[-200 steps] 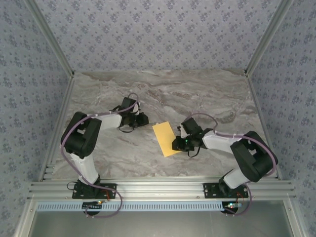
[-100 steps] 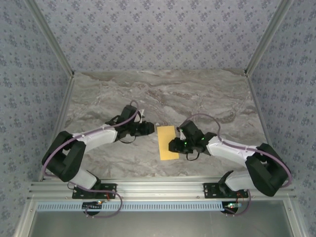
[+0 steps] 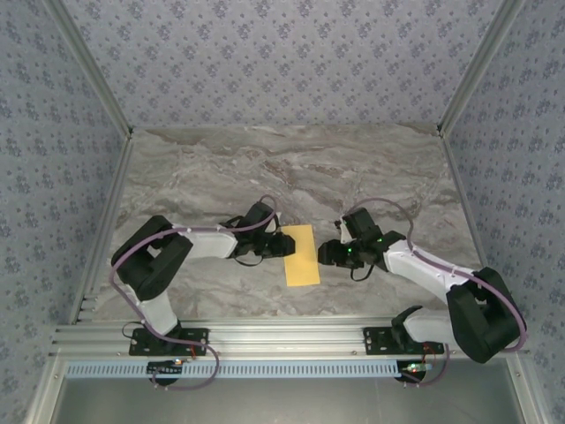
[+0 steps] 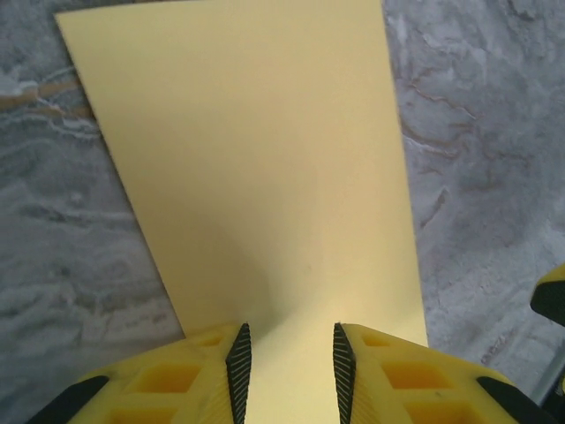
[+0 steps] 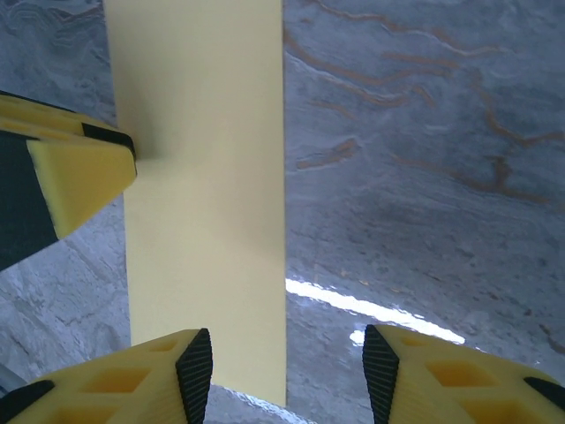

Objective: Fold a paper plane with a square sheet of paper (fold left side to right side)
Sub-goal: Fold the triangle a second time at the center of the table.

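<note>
Left hand [image 4: 289, 362] jaws slightly parted over folded square sheet of paper [image 4: 256, 159]; right hand [image 5: 287, 371] released wide at opposite edge, flat on surface [image 5: 424, 132].

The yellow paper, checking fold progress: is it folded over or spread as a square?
Folded: the yellow paper lies on the table as a narrow rectangle, clearly longer than wide, not square.

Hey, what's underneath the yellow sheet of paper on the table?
The yellow paper lies on the marble tabletop, which shows on every side of it. The patch of table directly beneath the sheet is covered, so it cannot be checked.
</note>
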`<state>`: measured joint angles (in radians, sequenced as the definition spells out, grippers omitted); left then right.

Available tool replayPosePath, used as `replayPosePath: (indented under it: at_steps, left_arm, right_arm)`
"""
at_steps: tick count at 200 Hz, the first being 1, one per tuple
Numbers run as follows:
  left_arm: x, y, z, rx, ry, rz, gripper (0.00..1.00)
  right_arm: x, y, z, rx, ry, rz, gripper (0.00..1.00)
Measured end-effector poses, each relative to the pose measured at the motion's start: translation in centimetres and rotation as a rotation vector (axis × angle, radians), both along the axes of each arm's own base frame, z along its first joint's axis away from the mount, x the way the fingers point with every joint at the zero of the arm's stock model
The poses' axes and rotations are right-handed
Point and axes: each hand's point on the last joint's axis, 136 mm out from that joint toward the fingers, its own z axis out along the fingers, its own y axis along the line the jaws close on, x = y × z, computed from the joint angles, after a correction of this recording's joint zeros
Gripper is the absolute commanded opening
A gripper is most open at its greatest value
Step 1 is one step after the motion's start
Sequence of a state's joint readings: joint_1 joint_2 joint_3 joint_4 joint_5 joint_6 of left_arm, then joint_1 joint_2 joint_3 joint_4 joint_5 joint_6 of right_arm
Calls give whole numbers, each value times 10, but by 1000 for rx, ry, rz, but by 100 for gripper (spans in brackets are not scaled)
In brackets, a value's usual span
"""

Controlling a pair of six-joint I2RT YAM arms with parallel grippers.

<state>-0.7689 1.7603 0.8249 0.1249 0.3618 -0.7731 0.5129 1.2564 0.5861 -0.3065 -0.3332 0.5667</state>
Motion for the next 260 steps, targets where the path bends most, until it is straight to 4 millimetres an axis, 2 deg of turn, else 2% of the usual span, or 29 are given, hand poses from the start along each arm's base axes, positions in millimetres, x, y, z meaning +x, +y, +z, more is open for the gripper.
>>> replayPosePath:
  at_steps: [46, 102, 149, 192, 218, 260]
  left_arm:
    - [2, -1, -1, 36, -26, 10, 31]
    - [3, -1, -1, 44, -34, 14, 31]
    - [3, -2, -1, 44, -34, 14, 30]
    - [3, -2, -1, 46, -36, 15, 29]
    - [2, -1, -1, 47, -36, 15, 28]
    - [3, -1, -1, 48, -38, 17, 28]
  right_arm:
    - [1, 1, 4, 94, 42, 3, 54]
    - [-5, 11, -14, 138, 153, 22, 51]
    - [12, 21, -8, 129, 132, 28, 51]
    - [14, 25, -7, 87, 118, 40, 52]
    - [29, 23, -6, 75, 92, 33, 52]
    - [77, 29, -5, 101, 18, 24, 51]
